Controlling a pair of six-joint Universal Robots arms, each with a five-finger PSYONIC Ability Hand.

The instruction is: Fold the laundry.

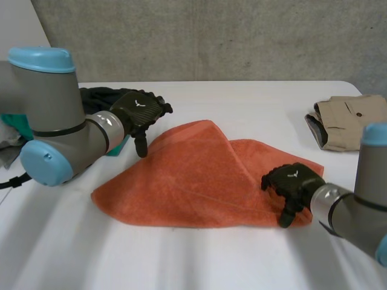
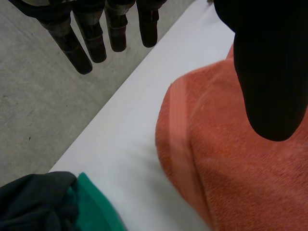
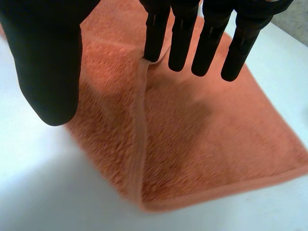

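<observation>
Orange terry towel [image 1: 199, 181], one layer folded over diagonally, lies in the middle of the smooth white table [image 1: 181, 260]. The left hand [image 1: 138, 112] hangs at its far left edge and the right hand [image 1: 290, 184] over its right corner. In the left wrist view, relaxed fingers grasp nothing, and the thumb is above the towel's nubby pile. In the right wrist view, straight fingers, released, are poised above the nubby fold edge.

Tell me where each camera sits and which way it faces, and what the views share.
Head view: behind and between the arms, looking down at the white table; both arms, the left hand and the right hand show.
Left wrist view: on the left wrist, looking along the palm over the table's edge; its own fingers and thumb show.
Right wrist view: on the right wrist, looking down along the palm; its fingers and thumb show.
Shared: all three see the orange terry towel.
</observation>
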